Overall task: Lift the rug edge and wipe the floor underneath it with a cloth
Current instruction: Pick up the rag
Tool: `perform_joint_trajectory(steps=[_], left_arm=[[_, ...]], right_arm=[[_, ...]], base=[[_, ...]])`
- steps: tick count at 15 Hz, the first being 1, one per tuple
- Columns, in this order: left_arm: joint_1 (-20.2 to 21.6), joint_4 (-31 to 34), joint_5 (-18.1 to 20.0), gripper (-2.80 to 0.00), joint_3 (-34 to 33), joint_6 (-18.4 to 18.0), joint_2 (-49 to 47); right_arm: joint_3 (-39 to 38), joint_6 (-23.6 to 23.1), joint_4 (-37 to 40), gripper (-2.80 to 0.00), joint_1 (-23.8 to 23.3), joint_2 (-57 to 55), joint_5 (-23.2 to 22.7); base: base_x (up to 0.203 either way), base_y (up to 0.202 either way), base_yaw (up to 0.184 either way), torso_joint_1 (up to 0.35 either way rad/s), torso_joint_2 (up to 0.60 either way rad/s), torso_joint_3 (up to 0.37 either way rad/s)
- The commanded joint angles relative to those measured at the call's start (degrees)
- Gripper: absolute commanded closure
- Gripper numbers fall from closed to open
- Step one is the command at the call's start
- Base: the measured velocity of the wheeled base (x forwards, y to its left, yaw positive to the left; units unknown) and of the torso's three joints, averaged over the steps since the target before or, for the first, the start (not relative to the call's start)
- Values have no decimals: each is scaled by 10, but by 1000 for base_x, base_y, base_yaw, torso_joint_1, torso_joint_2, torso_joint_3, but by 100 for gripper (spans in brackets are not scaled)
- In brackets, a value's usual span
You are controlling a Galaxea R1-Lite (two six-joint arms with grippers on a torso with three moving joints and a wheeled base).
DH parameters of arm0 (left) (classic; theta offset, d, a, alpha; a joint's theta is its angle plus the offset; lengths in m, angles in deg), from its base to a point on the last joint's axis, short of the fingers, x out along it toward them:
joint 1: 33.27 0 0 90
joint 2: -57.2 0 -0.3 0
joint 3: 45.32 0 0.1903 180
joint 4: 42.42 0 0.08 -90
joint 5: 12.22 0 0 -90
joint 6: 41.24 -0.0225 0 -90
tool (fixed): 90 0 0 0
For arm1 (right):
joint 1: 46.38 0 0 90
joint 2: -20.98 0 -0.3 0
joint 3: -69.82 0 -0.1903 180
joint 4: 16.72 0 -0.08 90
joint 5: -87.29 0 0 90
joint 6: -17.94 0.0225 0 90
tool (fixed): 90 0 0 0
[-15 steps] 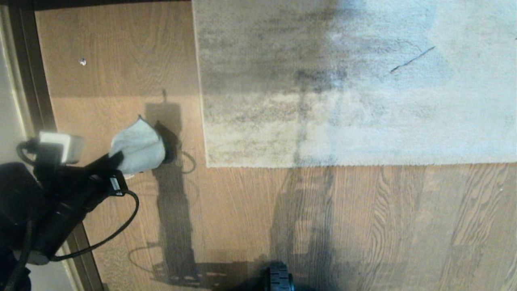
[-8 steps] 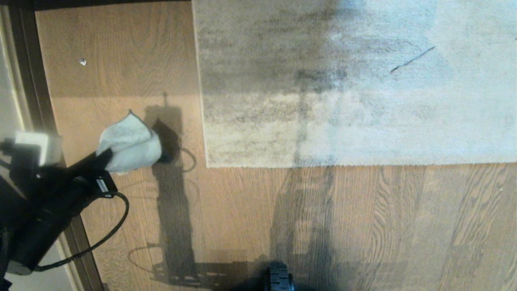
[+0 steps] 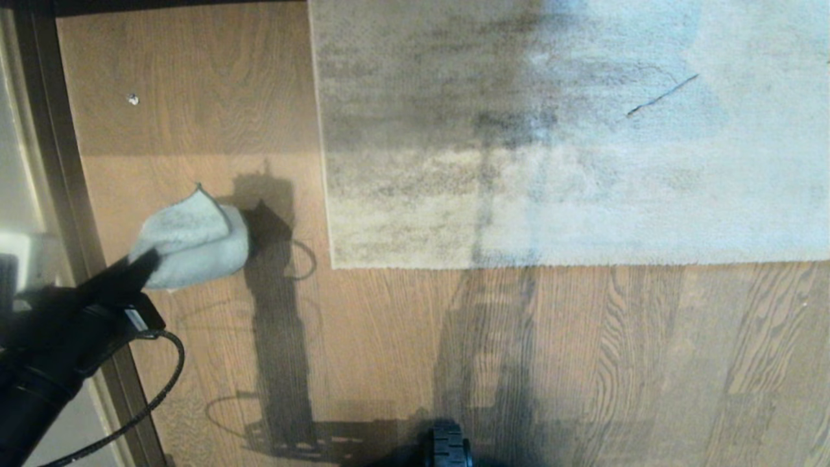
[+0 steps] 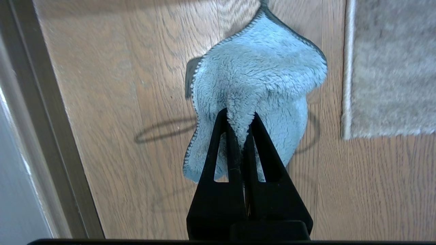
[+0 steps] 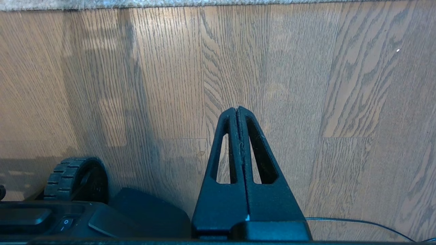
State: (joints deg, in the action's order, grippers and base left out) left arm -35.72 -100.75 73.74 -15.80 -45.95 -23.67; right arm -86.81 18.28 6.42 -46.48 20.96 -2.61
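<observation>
- Left tool (image 4: pixel 241 119) pinches a fold of the cloth (image 4: pixel 259 78), carried over the floor (image 3: pixel 389 363) near the skirting strip (image 3: pixel 65 162), apart from the rug edge (image 3: pixel 327 207).
- Right tool (image 5: pixel 238 110) pressed together, empty, parked low by the base wheel (image 5: pixel 73 178).
- Rug lies flat; lifting not yet done.
- Risk: the narrow pinch may slip under wiping drag, dropping the cloth.
- Risk: the trailing cable (image 3: pixel 159 389) may snag.
</observation>
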Motion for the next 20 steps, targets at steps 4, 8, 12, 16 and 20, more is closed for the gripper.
perform_joint_trajectory(steps=[4, 8, 12, 16, 20], left_arm=[[2, 7, -1, 0, -5, 0, 46], [3, 91, -1, 0, -4, 0, 107], [6, 192, 1, 0, -4, 0, 173], [6, 252, 3, 0, -10, 0, 220], [6, 317, 2, 0, -13, 0, 277]], right_arm=[[0, 0, 0, 0, 0, 0, 0], [0, 0, 0, 0, 0, 0, 0], [0, 0, 0, 0, 0, 0, 0], [0, 0, 0, 0, 0, 0, 0], [0, 0, 0, 0, 0, 0, 0]], base=[[0, 0, 0, 0, 0, 0], [0, 0, 0, 0, 0, 0], [0, 0, 0, 0, 0, 0], [0, 0, 0, 0, 0, 0], [0, 0, 0, 0, 0, 0]])
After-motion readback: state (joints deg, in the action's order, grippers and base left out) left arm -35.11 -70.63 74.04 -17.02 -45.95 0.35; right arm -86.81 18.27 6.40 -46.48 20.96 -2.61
